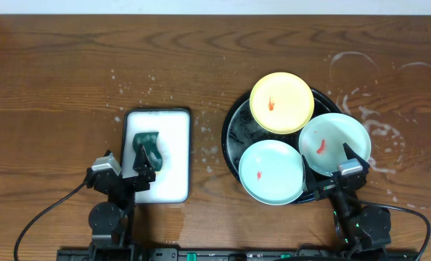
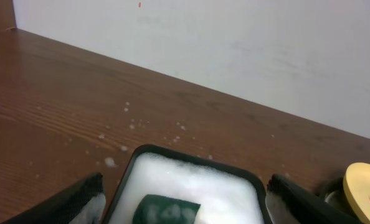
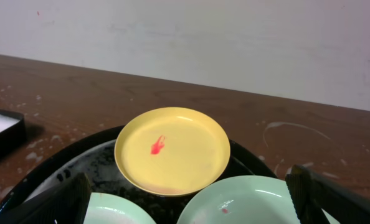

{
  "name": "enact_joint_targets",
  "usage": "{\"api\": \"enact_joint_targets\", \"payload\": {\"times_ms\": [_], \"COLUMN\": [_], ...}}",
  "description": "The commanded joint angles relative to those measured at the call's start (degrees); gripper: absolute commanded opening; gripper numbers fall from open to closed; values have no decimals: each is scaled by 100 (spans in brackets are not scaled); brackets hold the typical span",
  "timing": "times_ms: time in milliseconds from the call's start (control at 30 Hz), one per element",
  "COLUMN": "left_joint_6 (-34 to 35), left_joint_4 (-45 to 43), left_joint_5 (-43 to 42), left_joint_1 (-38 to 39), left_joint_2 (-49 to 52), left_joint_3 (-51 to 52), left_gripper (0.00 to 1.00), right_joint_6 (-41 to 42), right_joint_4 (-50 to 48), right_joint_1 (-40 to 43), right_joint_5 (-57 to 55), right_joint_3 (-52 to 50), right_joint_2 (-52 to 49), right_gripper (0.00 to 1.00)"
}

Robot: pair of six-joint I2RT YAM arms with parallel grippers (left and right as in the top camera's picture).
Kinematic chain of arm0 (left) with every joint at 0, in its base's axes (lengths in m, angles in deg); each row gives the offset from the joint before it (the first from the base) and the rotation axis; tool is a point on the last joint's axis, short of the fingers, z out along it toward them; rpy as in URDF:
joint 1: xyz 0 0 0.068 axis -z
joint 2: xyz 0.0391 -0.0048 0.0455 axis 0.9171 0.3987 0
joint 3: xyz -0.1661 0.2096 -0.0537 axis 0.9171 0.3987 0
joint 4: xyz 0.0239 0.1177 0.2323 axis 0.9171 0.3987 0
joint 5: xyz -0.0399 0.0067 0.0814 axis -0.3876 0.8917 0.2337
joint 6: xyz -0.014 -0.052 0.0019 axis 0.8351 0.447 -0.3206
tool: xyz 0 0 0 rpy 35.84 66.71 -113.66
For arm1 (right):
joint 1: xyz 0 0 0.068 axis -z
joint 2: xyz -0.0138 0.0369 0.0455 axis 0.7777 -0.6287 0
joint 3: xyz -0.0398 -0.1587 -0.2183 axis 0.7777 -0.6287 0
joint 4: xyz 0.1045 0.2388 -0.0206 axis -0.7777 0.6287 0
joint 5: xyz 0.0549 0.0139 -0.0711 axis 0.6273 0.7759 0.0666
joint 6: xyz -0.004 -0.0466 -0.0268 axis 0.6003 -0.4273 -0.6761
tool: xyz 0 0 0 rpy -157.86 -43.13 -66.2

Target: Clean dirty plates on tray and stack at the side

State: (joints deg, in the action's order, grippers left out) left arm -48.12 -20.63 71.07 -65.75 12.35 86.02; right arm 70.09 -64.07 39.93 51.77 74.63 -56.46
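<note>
Left pincer [image 2: 191,208], spread wide, empty, aims at green sponge [image 1: 149,148] just ahead in sudsy white sponge tray [image 1: 175,123], probably poised to grab it. Right pincer [image 3: 188,202], also wide, empty, faces black tray [image 1: 234,134]: mint plate [image 1: 271,172] and second mint plate [image 1: 334,143] just ahead, yellow plate [image 1: 281,102] beyond. All red-smeared, none stacked on table [image 1: 56,72] yet.

Even, bright, soft light — faint shadows, wrist views slightly soft.

Yellow plate [image 1: 281,102], mint plates [image 1: 271,172] [image 1: 334,143], black tray [image 1: 235,138]
</note>
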Motion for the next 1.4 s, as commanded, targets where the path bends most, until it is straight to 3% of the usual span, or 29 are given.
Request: {"api": "enact_joint_targets", "payload": {"times_ms": [0,767,867,933,1033,1200,1367], "left_joint_6": [-74,-7,120,494,485,483,411], "left_joint_4": [195,26,96,-166,-726,-184,1290], "left_joint_5": [52,9,-17,-481,-1132,-1169,-1172], "left_joint_1": [-31,-31,-31,-31,-31,-31,-31], "left_joint_2": [-39,-37,-35,-35,-31,382,1941], "left_joint_3": [122,122,122,122,76,-881,-2686], "left_gripper": [84,84,84,84,84,84,84], "right_joint_6": [-31,-33,293,804,1043,1049,1303], "right_joint_4": [22,-28,7,-74,-409,-177,933], "right_joint_1": [-22,-22,-22,-22,-22,-22,-22], "right_joint_5": [-9,-9,177,212,459,507,581], "right_joint_3": [-9,-9,-9,-9,7,710,2297], "right_joint_2": [2,2,2,2,2,-136,-1217], "right_gripper": [99,99,99,99,99,99,99]}}
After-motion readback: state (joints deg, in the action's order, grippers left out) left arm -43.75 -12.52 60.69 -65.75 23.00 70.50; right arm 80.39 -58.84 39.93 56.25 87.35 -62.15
